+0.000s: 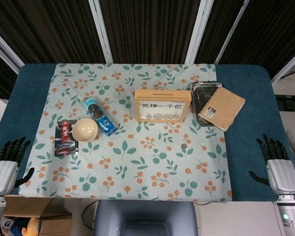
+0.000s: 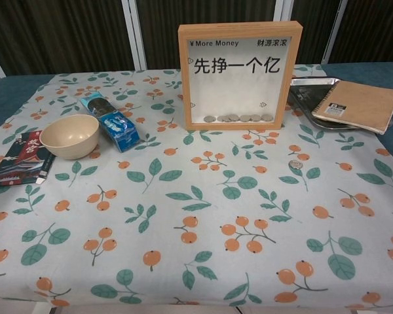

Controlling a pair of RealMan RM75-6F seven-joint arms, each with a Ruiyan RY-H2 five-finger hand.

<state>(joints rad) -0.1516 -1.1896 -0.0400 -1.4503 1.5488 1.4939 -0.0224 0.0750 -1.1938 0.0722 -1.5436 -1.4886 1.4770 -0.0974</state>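
My left hand (image 1: 7, 164) hovers off the table's front left corner, fingers spread and holding nothing. At the front right edge, my right hand (image 1: 276, 164) is likewise spread and empty. Neither hand shows in the chest view. A wooden framed coin box (image 1: 162, 105) (image 2: 240, 75) stands upright mid-table with several coins inside along the bottom. One loose coin (image 1: 184, 145) (image 2: 295, 165) lies on the cloth in front of it, to the right. A cream bowl (image 1: 84, 130) (image 2: 69, 135) sits at the left, empty.
A blue snack packet (image 1: 99, 116) (image 2: 110, 122) lies beside the bowl, with a dark card pack (image 1: 65, 137) (image 2: 19, 159) to its left. A brown notebook (image 1: 221, 108) (image 2: 356, 106) rests on a metal tray (image 1: 198, 90) (image 2: 304, 84) at the back right. Floral cloth (image 1: 137, 177) covers the table.
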